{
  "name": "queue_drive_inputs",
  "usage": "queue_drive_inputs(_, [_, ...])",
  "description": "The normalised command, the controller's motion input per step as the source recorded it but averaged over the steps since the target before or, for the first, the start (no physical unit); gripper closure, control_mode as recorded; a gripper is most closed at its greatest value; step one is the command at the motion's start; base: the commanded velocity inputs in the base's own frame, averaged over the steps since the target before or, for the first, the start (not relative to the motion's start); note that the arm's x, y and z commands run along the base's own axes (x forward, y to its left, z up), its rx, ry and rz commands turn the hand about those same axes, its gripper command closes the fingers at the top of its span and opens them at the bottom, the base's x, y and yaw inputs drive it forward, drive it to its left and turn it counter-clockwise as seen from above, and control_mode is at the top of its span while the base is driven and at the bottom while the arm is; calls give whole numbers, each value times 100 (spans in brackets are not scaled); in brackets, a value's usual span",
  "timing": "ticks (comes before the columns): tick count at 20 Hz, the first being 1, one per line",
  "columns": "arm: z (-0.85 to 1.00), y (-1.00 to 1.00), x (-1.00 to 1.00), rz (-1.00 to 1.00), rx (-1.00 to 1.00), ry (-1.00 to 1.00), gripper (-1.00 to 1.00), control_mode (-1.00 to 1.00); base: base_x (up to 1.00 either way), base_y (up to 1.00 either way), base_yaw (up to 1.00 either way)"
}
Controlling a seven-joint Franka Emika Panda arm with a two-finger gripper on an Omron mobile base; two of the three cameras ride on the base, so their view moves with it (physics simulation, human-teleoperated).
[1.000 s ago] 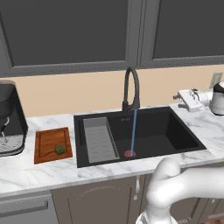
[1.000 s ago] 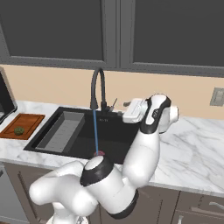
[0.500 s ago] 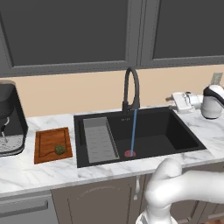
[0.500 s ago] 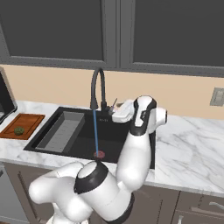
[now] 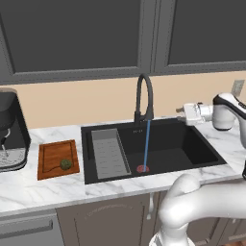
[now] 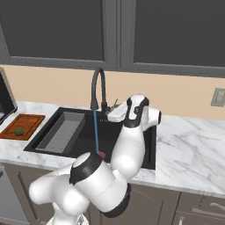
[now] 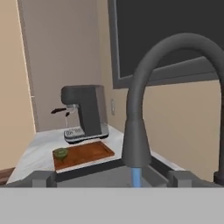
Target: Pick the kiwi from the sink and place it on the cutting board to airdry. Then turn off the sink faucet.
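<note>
The kiwi (image 5: pixel 66 164) (image 6: pixel 19 131) (image 7: pixel 61 153) lies on the reddish-brown cutting board (image 5: pixel 53 153) (image 6: pixel 26 121) (image 7: pixel 87 153), left of the black sink (image 5: pixel 192 146) (image 6: pixel 48 132). The black gooseneck sink faucet (image 5: pixel 144 96) (image 6: pixel 99 85) (image 7: pixel 142 113) stands behind the basin, and a blue stream of water (image 5: pixel 145 146) (image 6: pixel 95 132) (image 7: pixel 137 177) runs from its spout to the red drain (image 5: pixel 142 168). My gripper (image 5: pixel 179 111) (image 6: pixel 115 104) (image 7: pixel 111 178) hovers open and empty just right of the faucet, at about its base height, pointing toward it.
A grey ribbed rack (image 5: pixel 109 153) (image 6: pixel 61 132) fills the sink's left part. A black coffee machine (image 5: pixel 9 129) (image 7: pixel 85 111) stands left of the board. Dark cabinets hang above. A wall outlet (image 5: pixel 237 86) (image 6: pixel 218 96) sits at the right. My arm arches over the basin's right side.
The arm has swung left, carrying the open gripper from over the right counter toward the faucet. Water keeps running; the kiwi and board have not moved.
</note>
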Motion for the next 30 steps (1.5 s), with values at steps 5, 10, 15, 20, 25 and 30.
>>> queue_drive_inputs(5, [-23,-8,60,3,0,6,-100,-100,0,0,0])
queue_drive_inputs(10, [-13,0,54,1,0,5,-100,-100,0,0,0])
queue_drive_inputs(15, [-14,0,45,0,0,4,-100,-100,0,0,0])
queue_drive_inputs(20, [-21,0,34,0,0,4,-100,-100,0,0,0])
queue_drive_inputs(25, [-24,0,34,0,0,4,-100,-100,0,0,0])
queue_drive_inputs(30, [-12,0,33,0,0,1,-100,-100,0,0,0])
